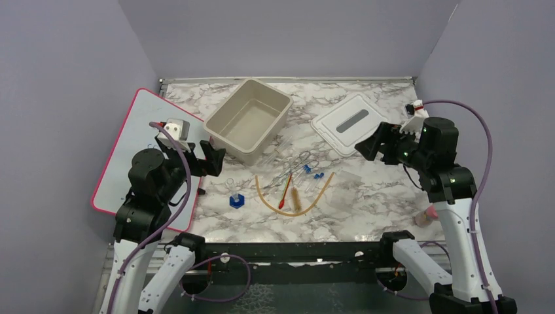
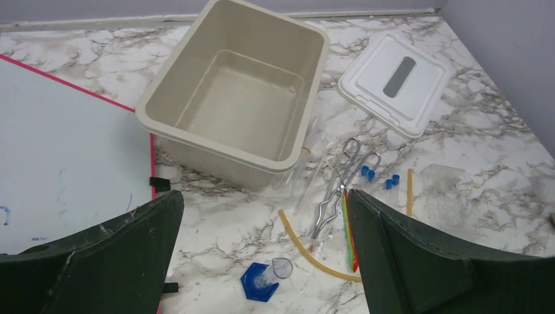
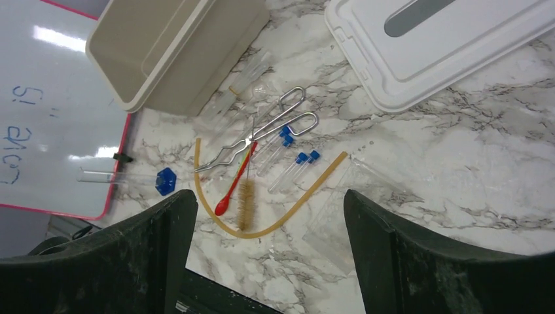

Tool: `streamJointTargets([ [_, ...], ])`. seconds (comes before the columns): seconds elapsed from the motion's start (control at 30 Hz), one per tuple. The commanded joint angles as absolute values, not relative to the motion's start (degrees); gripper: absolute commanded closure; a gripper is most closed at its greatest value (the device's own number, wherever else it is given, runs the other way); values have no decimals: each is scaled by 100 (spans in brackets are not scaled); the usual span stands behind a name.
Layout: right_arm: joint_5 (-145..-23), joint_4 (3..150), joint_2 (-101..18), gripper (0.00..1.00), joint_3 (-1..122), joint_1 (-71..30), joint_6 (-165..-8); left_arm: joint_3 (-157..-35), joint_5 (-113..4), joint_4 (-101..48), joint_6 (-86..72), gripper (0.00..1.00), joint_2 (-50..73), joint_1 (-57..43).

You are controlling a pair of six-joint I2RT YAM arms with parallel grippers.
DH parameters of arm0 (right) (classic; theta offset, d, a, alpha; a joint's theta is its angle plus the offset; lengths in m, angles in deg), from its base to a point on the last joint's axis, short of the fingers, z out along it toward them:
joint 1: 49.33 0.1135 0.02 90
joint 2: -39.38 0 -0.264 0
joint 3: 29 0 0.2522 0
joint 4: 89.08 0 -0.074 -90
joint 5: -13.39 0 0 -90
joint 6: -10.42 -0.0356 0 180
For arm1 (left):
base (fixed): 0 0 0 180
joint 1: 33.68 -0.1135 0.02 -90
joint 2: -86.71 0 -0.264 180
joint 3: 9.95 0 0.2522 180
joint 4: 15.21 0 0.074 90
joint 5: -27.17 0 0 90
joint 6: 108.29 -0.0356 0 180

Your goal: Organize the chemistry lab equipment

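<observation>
Left gripper (image 1: 213,157) and right gripper (image 1: 370,145) both hang spread and empty; the thin clear tubes with tiny blue caps (image 3: 288,173) at the beige rectangular plastic tub's (image 1: 249,121) 4 o'clock look light, slick and breakable, so I'd pinch one gently mid-barrel.

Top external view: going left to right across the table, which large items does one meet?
pink-rimmed whiteboard → beige tub → white lid. The small lab items overlap these, so they are left out.

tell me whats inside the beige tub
Nothing visible: the beige tub shows a bare floor. Only its near wall's inner face is hidden. The clear tubes lie outside, beside it.
</observation>
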State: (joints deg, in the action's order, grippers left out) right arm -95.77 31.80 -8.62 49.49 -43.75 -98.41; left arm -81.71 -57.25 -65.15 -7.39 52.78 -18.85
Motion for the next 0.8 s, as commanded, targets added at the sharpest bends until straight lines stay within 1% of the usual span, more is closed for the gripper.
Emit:
streamJointTargets([
  [0.0, -10028, 3617, -875, 12, 4828, -4330, -9805, -8191, -5047, -6237, -827, 2, 5385, -1947],
  [0.1, -10131, 3907, -893, 14, 4603, -4325, -9984, -8210, -4714, -6181, -837, 1, 5357, -1960],
  [0.17, -10082, 4110, -892, 19, 4422, -4322, -10246, -8212, -4590, -6136, -807, 1, 5338, -1963],
  [0.23, -10442, 4419, -932, 21, 4227, -4317, -10323, -8204, -4531, -6111, -766, 1, 5320, -1965],
  [0.3, -11143, 4720, -1066, 23, 4077, -4317, -10268, -8172, -4506, -6095, -683, 1, 5323, -1964],
  [0.37, -11580, 5083, -1187, 21, 3836, -4301, -10278, -8113, -4554, -6072, -551, 1, 5335, -1971],
  [0.43, -11644, 5380, -1262, 18, 3623, -4191, -10302, -8047, -4683, -6059, -369, 1, 5345, -1975],
  [0.5, -11380, 5558, -1339, 15, 3533, -3895, -10314, -7976, -4732, -6048, -209, 1, 5347, -1972],
  [0.6, -10660, 5734, -1513, 10, 3564, -3094, -10314, -7900, -4866, -6030, 26, 1, 5311, -1978],
  [0.77, -9706, 6381, -1936, 10, 3480, -1704, -10417, -7926, -5186, -6034, 184, 1, 5240, -1979],
])
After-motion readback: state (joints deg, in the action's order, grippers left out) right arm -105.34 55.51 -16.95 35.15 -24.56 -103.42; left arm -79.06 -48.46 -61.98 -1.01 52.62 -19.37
